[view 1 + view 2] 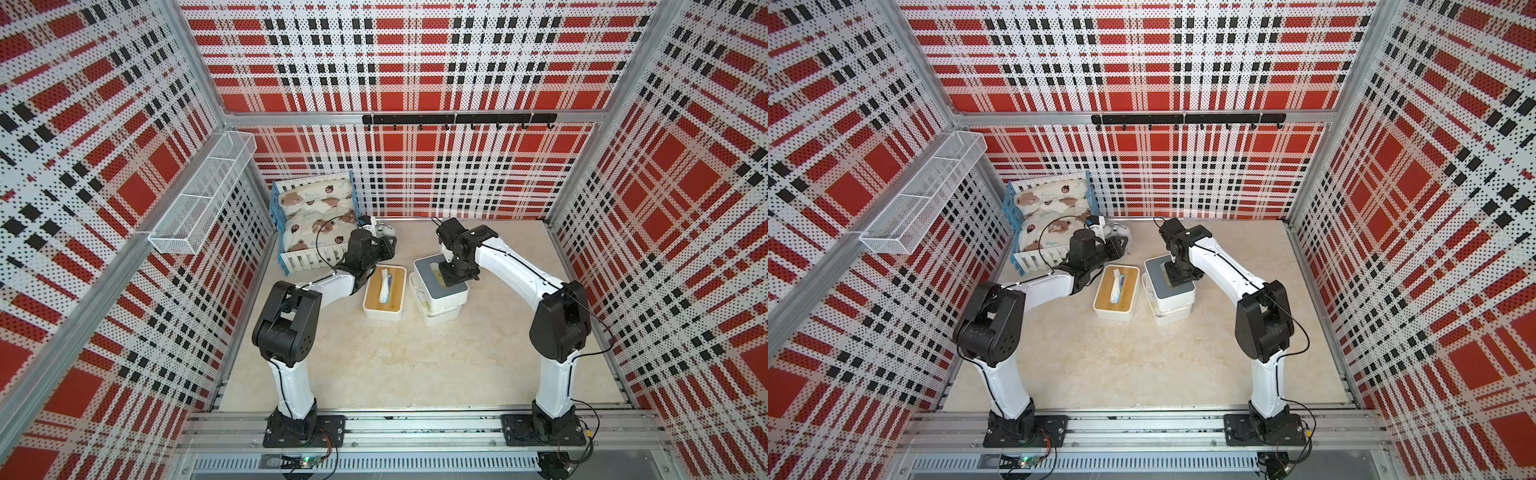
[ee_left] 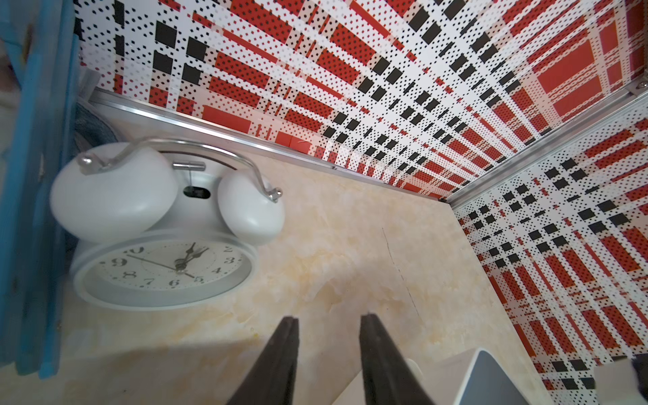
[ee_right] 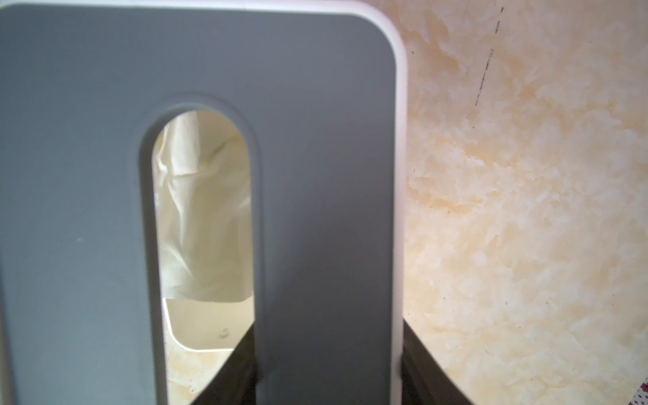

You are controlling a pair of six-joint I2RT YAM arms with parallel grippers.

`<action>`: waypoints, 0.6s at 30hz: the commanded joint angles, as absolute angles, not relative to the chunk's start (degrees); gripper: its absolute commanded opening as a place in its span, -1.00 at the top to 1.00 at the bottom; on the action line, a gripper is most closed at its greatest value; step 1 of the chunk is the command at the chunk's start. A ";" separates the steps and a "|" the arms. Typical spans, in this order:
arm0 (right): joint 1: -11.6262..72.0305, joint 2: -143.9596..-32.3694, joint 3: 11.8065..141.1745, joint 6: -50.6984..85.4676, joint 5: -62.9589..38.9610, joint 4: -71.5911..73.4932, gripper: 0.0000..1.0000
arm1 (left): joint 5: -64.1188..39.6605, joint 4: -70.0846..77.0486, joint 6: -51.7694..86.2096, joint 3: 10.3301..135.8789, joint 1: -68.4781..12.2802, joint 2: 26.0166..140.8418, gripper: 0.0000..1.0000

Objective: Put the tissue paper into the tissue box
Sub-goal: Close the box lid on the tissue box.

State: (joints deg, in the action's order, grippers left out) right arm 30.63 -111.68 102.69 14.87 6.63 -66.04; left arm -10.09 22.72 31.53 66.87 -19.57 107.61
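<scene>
Gripping the grey lid [image 3: 315,175] is right gripper [image 3: 329,347]; left gripper [image 2: 329,317] gapes, apparently empty, near numbered clock [image 2: 164,270].

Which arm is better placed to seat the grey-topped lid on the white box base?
Right. The right pincer clamps the grey-topped plastic lid, one finger through its slot, over the white plastic box base holding tissue paper. The left pincer is open, empty, facing a white twin-bell alarm clock.

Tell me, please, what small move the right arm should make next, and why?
Probably shift the grey lid to line up over the white base before lowering. The right hand grips the lid's edge strip, and through its slot the tissue paper and the base's corner show against the table, so lid and base look misaligned.
</scene>
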 commanded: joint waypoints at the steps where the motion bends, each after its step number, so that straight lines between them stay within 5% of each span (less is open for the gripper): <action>1: 31.46 -109.13 101.91 15.47 7.09 -66.74 0.47 | -10.45 24.29 31.47 66.45 -19.34 106.30 0.28; 8: 32.63 -110.82 102.60 15.29 7.49 -67.11 0.47 | -10.46 24.26 31.46 66.45 -19.35 106.24 0.28; 18: 39.46 -106.85 100.07 14.32 22.81 -61.47 0.47 | -10.46 24.26 31.42 66.36 -19.34 106.23 0.29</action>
